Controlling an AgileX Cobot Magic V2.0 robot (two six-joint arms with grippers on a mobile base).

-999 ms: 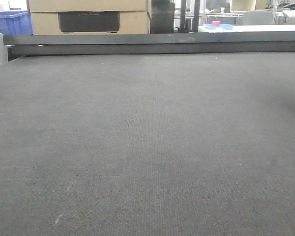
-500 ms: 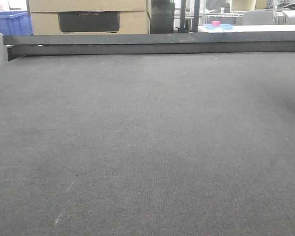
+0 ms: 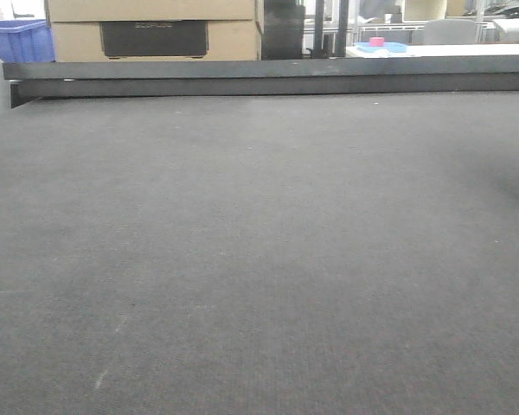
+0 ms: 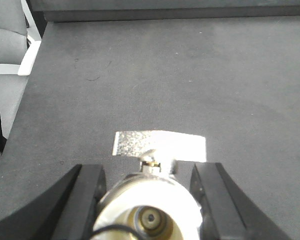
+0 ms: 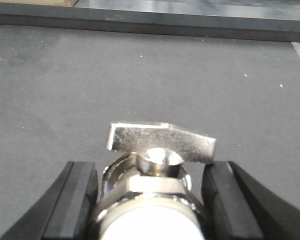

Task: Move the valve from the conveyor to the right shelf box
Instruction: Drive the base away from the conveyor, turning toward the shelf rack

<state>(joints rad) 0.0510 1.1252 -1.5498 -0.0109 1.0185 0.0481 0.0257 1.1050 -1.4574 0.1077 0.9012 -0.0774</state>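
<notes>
Valve [image 4: 145,200] sits between the fingers of the left gripper [image 4: 149,171], which is closed on its round body. The flat handle [image 4: 160,146] projects ahead of the fingertips, probably to keep it clear of the pads. The right gripper [image 5: 149,167] clamps a second valve [image 5: 150,195] likewise. Conveyor belt [image 4: 190,75] lies ahead and below; contact with it cannot be determined. Shelf box is in view.
</notes>
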